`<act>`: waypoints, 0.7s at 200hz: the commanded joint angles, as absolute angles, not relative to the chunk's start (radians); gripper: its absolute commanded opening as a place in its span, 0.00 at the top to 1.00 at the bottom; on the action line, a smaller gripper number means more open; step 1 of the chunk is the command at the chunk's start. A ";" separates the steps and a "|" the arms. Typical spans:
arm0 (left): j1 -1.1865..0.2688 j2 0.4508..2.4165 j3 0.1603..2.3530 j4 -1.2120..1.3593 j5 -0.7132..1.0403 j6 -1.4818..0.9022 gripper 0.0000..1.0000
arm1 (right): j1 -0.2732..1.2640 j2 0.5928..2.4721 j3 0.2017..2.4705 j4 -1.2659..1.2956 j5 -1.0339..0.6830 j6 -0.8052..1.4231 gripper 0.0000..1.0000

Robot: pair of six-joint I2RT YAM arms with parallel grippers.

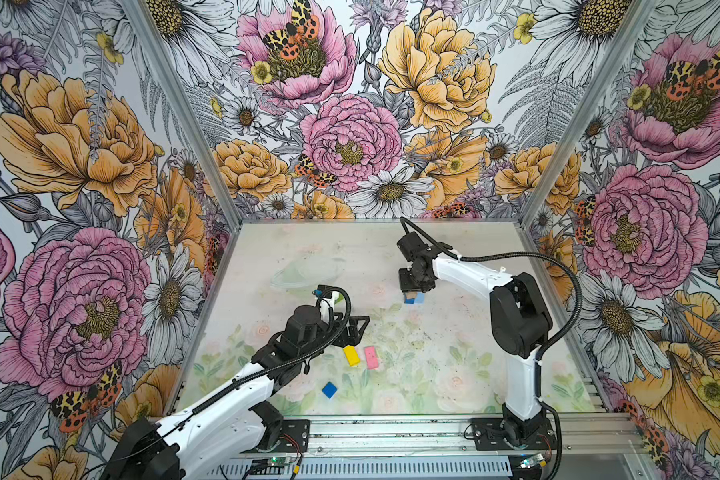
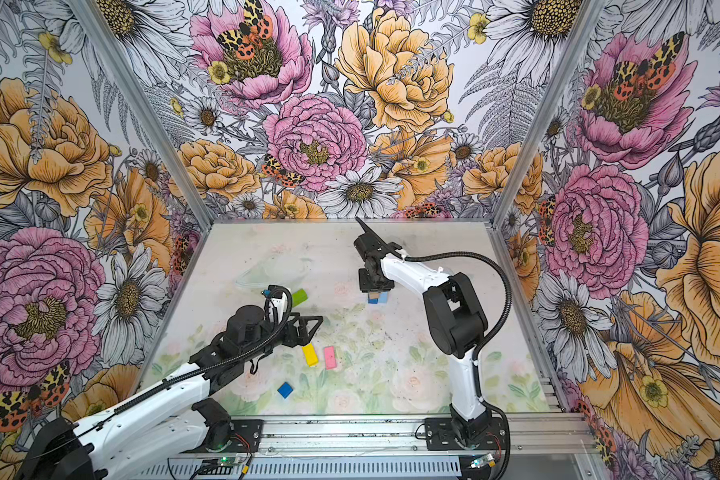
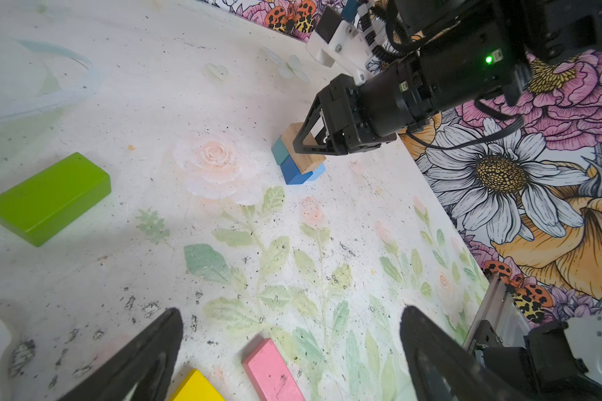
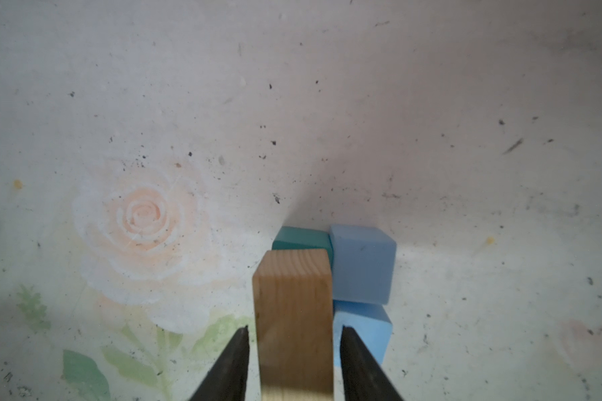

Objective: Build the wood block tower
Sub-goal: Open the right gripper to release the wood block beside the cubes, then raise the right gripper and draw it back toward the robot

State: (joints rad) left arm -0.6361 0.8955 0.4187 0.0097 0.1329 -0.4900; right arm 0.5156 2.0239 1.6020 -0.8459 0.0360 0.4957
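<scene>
Tan brick [image 4: 292,312] rests on a tight cluster of cubes, the teal cube [image 4: 299,237] and light blue cube [image 4: 362,264] among them, near the middle of the table [image 1: 433,374]. The right gripper [image 4: 292,329] straddles it, fingers a sliver clear on both sides — not clamped. The left gripper [image 3: 291,312] gapes wide over the yellow brick [image 1: 351,355] and pink brick [image 1: 371,358]; a lone dark blue cube [image 1: 329,390] lies nearer the front.

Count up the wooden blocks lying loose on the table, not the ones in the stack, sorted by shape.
Oblong bricks: 3 (green brick, yellow brick, pink brick)
Cubes: 1 (dark blue cube)
Total: 4
</scene>
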 commanded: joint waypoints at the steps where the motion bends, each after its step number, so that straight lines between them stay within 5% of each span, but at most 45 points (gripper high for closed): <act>1: -0.628 0.869 0.411 0.029 0.163 -0.489 0.01 | 0.512 1.952 1.597 -0.855 0.032 0.494 0.53; 140: -0.769 0.553 0.360 -0.164 0.003 -0.627 0.01 | 0.580 1.489 1.265 -0.853 0.093 0.536 0.40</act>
